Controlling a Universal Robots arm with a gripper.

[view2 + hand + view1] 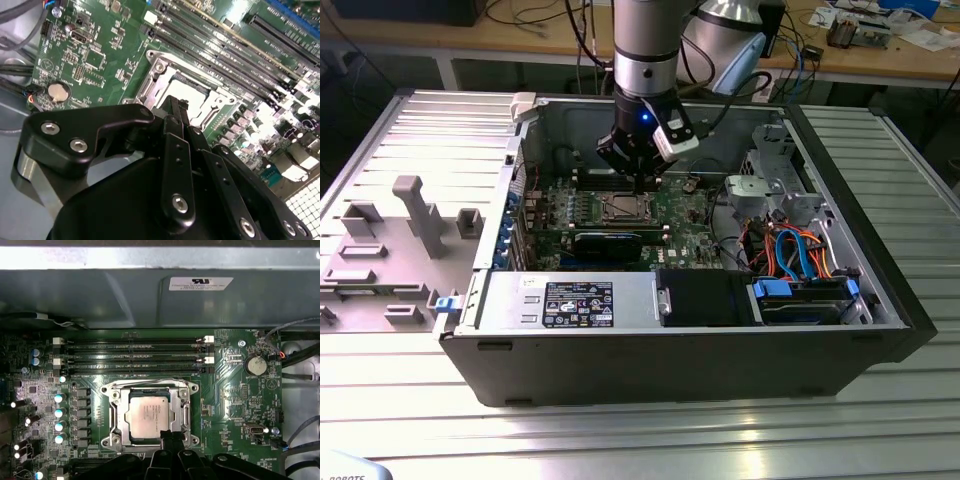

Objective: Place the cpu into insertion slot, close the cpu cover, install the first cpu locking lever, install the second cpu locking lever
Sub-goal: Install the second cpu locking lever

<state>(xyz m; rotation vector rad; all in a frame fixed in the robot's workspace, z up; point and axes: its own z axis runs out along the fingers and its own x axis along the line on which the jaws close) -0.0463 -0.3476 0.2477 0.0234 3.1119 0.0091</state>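
One gripper [169, 436], fingers pressed together and holding nothing, poised at edge of insertion slot [150, 412]; cpu [146, 415] already seated flat inside, cpu cover [114, 412] down around it, hence tip low by the frame, presumably for lever work.

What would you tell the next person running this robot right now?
Claw: shut, holding nothing I can see.
Flat square silver cpu: seated in the silver-rimmed square insertion slot on the green board; the claw's tips are at the slot's edge.
Thin silver cpu cover frame: lying down around the chip.
Done: cpu placed, cover closed.
Left: both locking levers; I cannot tell if either is latched.
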